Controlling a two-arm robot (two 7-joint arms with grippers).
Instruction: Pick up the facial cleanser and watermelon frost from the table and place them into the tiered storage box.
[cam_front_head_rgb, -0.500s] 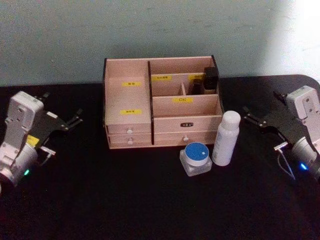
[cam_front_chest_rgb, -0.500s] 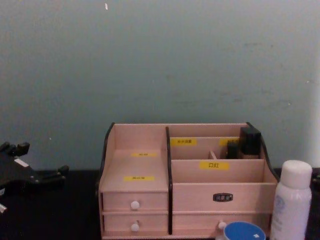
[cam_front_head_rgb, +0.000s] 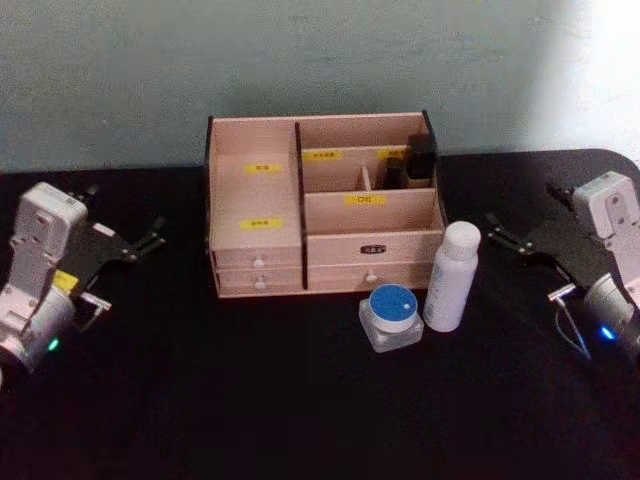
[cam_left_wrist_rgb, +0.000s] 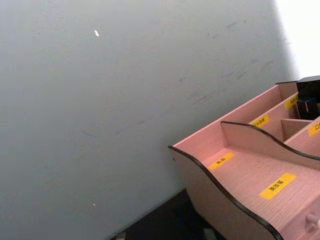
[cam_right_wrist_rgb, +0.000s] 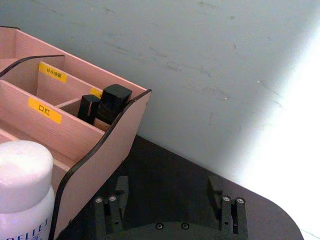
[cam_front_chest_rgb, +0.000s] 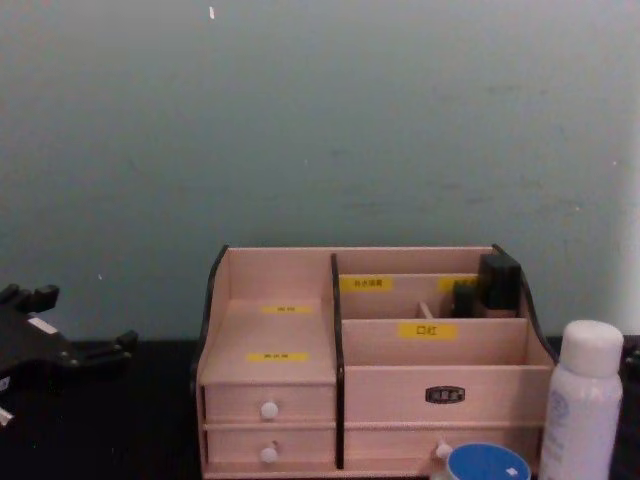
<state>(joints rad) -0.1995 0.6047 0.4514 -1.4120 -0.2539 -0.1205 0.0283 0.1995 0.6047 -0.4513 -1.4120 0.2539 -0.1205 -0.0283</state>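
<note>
The right gripper (cam_right_wrist_rgb: 167, 184) has its jaws spread wide with nothing between them, and it hangs over the black table (cam_front_head_rgb: 250, 400) to the right of the tiered storage box (cam_front_head_rgb: 330, 246). The left gripper (cam_front_head_rgb: 152, 232) is likewise parted and empty on the far side, well apart from both items. The white bottle (cam_front_head_rgb: 450, 277), likely the facial cleanser, stands upright in front of the box's right corner. The blue-lidded jar (cam_front_head_rgb: 392, 315), presumably the watermelon frost, sits just beside it on the left; whether they touch I cannot tell. Neither is in the box yet, so the first pick is the step in hand. The right arm is nearer, and the bottle looks like its natural target: come in from the open right side, close around the mid-body, and lift straight up so the tall bottle does not tip or nudge the jar. The rear right compartment already holds dark items (cam_front_head_rgb: 420, 155), so a freer slot seems wiser.
</note>
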